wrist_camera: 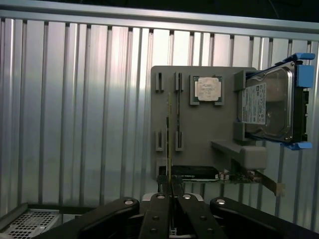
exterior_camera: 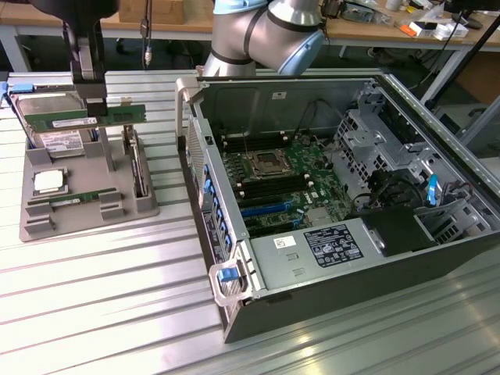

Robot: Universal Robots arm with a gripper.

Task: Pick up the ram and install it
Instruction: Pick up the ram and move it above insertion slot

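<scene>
Ram [exterior_camera: 125, 115]: held level in the air above the grey tray [exterior_camera: 117, 211], clear of the tray's holders. In the wrist view you see it edge-on as a thin line [wrist_camera: 169, 129] running out from the fingers.

End effector [exterior_camera: 94, 108]: clamped on the ram at about mid-length, with the fingers meeting on the board's two faces [wrist_camera: 170, 191].

Below it on the tray are the drive [exterior_camera: 55, 105] and the CPU [exterior_camera: 48, 182], both untouched.

Progress: count the pick-up as done, since the stick hangs free of its holder. The install is not done. The open case [exterior_camera: 312, 301] sits on the table [exterior_camera: 94, 297] to the exterior view's right, well apart from the ram. The long slots [exterior_camera: 269, 186] on its board [exterior_camera: 289, 156] look empty.
</scene>
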